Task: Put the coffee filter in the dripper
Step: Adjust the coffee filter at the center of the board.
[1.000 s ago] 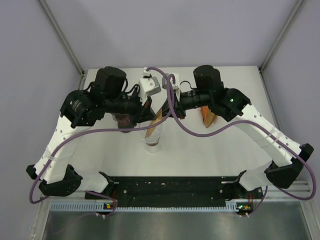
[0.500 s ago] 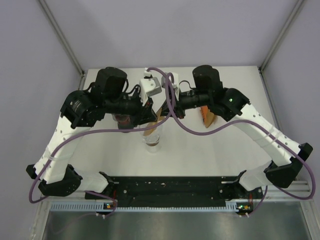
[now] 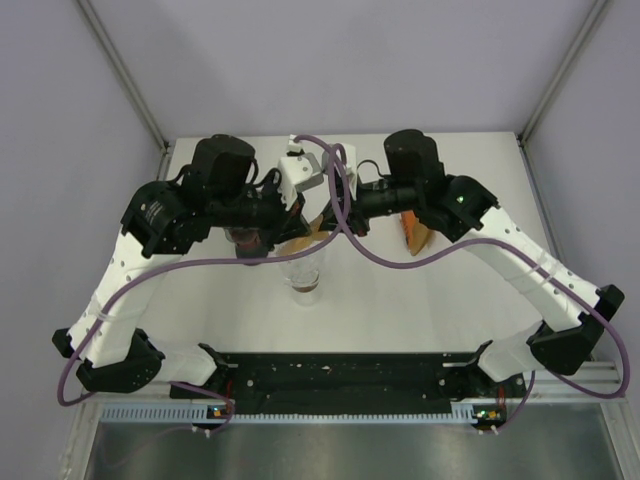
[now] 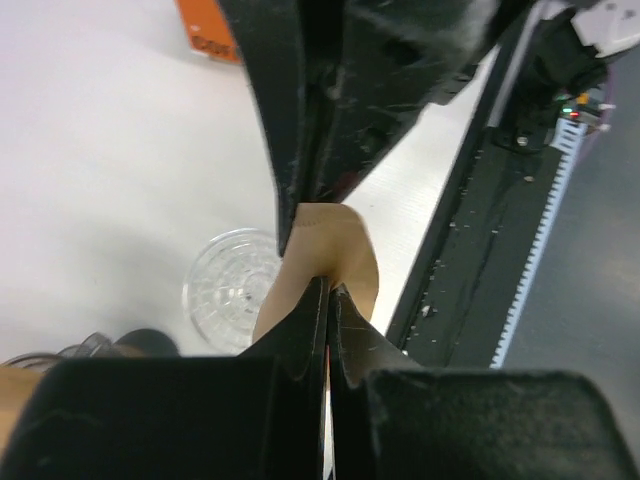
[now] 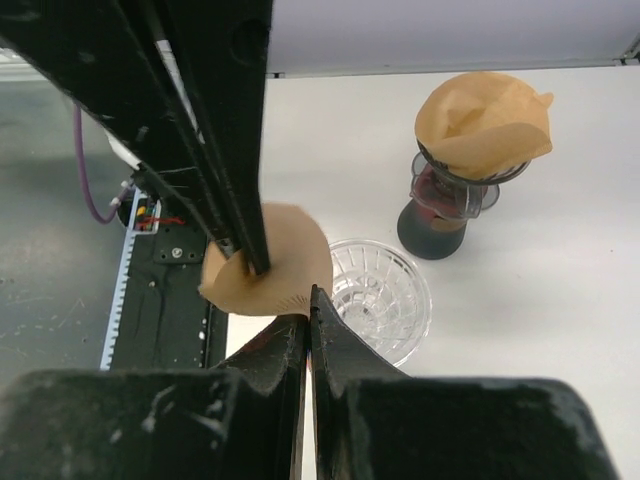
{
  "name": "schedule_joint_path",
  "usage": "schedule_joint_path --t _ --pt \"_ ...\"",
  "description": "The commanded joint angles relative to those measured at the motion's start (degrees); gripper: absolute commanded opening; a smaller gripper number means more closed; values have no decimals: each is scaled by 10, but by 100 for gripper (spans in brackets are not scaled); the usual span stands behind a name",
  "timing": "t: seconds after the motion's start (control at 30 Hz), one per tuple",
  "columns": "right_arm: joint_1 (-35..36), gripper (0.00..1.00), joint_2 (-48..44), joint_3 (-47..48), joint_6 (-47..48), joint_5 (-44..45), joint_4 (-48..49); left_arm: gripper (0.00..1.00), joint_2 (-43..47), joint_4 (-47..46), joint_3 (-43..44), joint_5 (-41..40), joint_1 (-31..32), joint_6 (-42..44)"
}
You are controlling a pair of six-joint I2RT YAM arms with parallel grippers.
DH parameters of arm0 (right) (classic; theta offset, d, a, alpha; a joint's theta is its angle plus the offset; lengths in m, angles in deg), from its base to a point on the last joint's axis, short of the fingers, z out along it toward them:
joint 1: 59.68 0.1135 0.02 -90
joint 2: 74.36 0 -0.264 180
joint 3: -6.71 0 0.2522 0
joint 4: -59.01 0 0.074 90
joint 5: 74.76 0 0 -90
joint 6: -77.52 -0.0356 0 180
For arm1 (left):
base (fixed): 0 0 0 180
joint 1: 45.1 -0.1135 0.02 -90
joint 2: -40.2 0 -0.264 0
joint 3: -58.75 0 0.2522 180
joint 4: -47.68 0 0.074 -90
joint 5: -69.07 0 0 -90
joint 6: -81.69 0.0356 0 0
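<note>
**Both arms pinch one filter above the glass dripper, not yet seated**

- Coffee filter [image 3: 306,236]: brown paper, off the table [image 3: 450,300], hanging mid-scene between the two wrists. It sits above the clear ribbed dripper [image 3: 303,278] and slightly to its far side. No part of it is inside the cone.
- Left gripper [image 4: 326,292]: jaws together, clamped on the filter's upper edge. In its wrist view the paper fans out from between the fingertips.
- Right gripper [image 5: 308,300]: jaws together too, nipping the opposite side of the same paper. The left wrist view shows its fingers coming down onto the filter's top edge.
- Why two grips: my reading is that opposed pinches on either side let the arms part the flat-folded paper into an open cone. One grip alone would leave it collapsed. From the right wrist the paper already looks bowed, not flat.
- Why here: the dripper's mouth faces up, directly under the paper, so a short drop should seat it. The point must lead.
- Second dripper [image 5: 450,195]: dark-based, stands left of the glass one with a seated filter [image 5: 485,120] in it, well away from the grip.
- Orange packet [image 3: 415,235]: lies at far right, untouched.
- Risk, as I judge it: thin paper between two tight pinches could tear if the arms pull apart unevenly.
</note>
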Motion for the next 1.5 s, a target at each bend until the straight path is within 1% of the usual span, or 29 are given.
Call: schedule_joint_path --t 0.0,0.1,0.17,0.27,0.33,0.4,0.43,0.5,0.63,0.73,0.8,0.93,1.03,1.1,1.2,1.23,1.27,1.3,1.33,1.4,1.47 --pt "9 0 -1 36 -16 12 25 0 0 -50 7 -118 3 19" --pt "9 0 0 37 -28 31 29 0 3 -67 2 -205 3 27" --pt "7 0 0 38 -32 32 29 5 6 -69 6 -210 2 35" --pt "7 0 7 41 -37 25 28 12 11 -64 11 -181 2 37" --pt "8 0 11 43 -35 11 29 15 12 -59 9 -160 2 37" --pt "7 0 12 44 -32 -3 29 18 13 -48 10 -116 2 42" --pt "6 0 11 44 -29 -9 28 20 14 -40 12 -75 2 49" --pt "2 0 8 41 -26 -18 29 24 18 -27 12 -39 2 51" --pt "-2 0 6 40 -23 -36 28 27 19 -13 8 -9 2 59" --pt "-2 0 4 38 -17 -49 28 27 18 -15 8 -28 3 61" --pt "-2 0 1 35 -11 -61 28 26 18 -20 7 -47 2 64" --pt "-2 0 -5 30 1 -76 27 19 20 -21 -7 -64 2 70" --pt "-6 0 -1 29 12 -92 28 11 20 -15 -11 -40 2 69" --pt "-10 0 2 33 13 -94 29 0 20 -14 -9 -34 2 64" --pt "-13 0 10 42 10 -85 34 0 22 -24 -8 -55 2 36" --pt "-13 2 11 45 5 -67 40 0 23 -32 -6 -65 1 26" --pt "-14 13 9 42 -6 -43 50 0 23 -36 -6 -81 0 14" --pt "-15 23 6 35 -22 13 67 0 23 -44 -5 -103 -2 0" --pt "-15 36 -3 27 -36 70 84 0 23 -54 -4 -126 -8 -12" --pt "-16 49 -18 12 -63 177 116 0 20 -71 -2 -184 -23 -39" --pt "-16 55 -35 -4 -86 262 150 0 18 -83 -1 -230 -41 -62"
